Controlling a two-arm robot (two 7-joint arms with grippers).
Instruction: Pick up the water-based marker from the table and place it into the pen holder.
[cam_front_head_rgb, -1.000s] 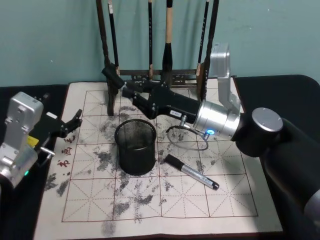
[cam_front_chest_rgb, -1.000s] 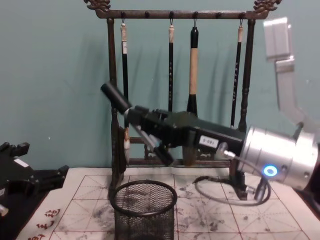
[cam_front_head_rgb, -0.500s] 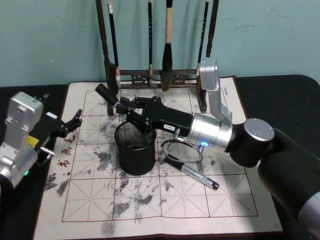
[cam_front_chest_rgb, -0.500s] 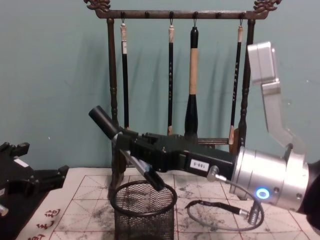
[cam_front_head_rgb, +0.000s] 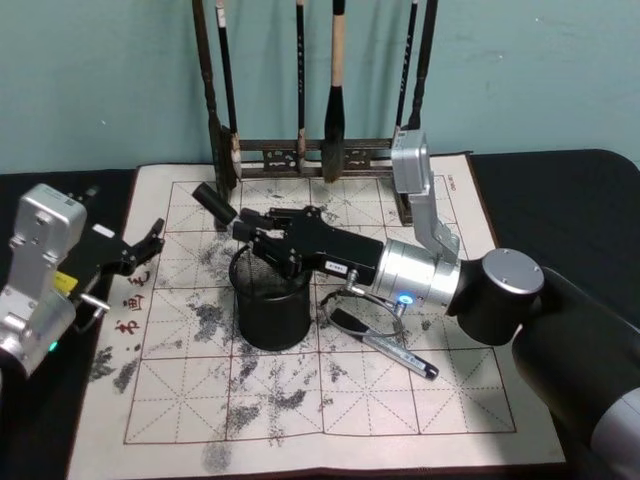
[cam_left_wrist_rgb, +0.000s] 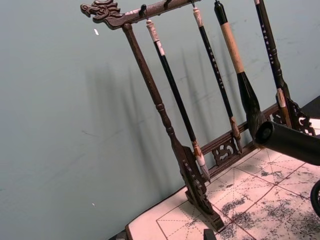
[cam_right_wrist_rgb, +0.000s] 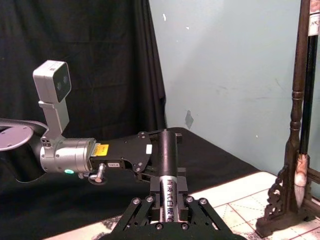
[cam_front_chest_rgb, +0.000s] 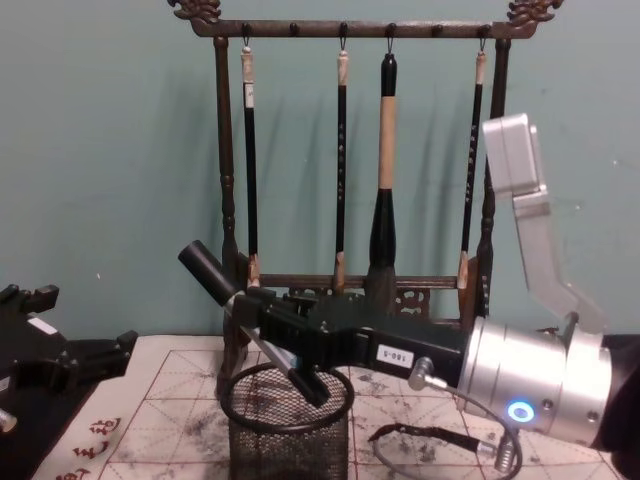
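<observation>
Over to the right end effector (cam_front_head_rgb: 248, 224), reaching in across the mat (cam_front_head_rgb: 330, 405) and clamped narrow on the water-based marker (cam_front_head_rgb: 212, 198). Gripped mid-barrel, black cap poking up and out toward the robot's left, lower end angled down at the mouth of the pen holder (cam_front_head_rgb: 270, 318). From the chest view: tilted well off vertical, tip dipping just inside the rolled rim, not yet dropped. Looks like the release stage, with most of the job done.

On handling, as a judgement: light, stiff, with a smooth barrel, so slippery rather than fragile. Best taken around the middle of the barrel, exactly as here, leaving both ends free. Worth tipping more upright before letting go. Otherwise a risk of catching the rim, levering the light mesh cup over, or skating out onto the mat.

Also on the mat, near the holder on the robot's right: a second marker (cam_front_head_rgb: 388, 347), lying flat beneath the arm. Behind, the wooden brush rack (cam_front_chest_rgb: 350, 28) with its hanging brushes, close to the raised cap, so no swinging backward.

Left end effector (cam_front_head_rgb: 142, 248) parked off at the left side of the bench (cam_front_head_rgb: 545, 175), fingers spread apart, holding nothing.
</observation>
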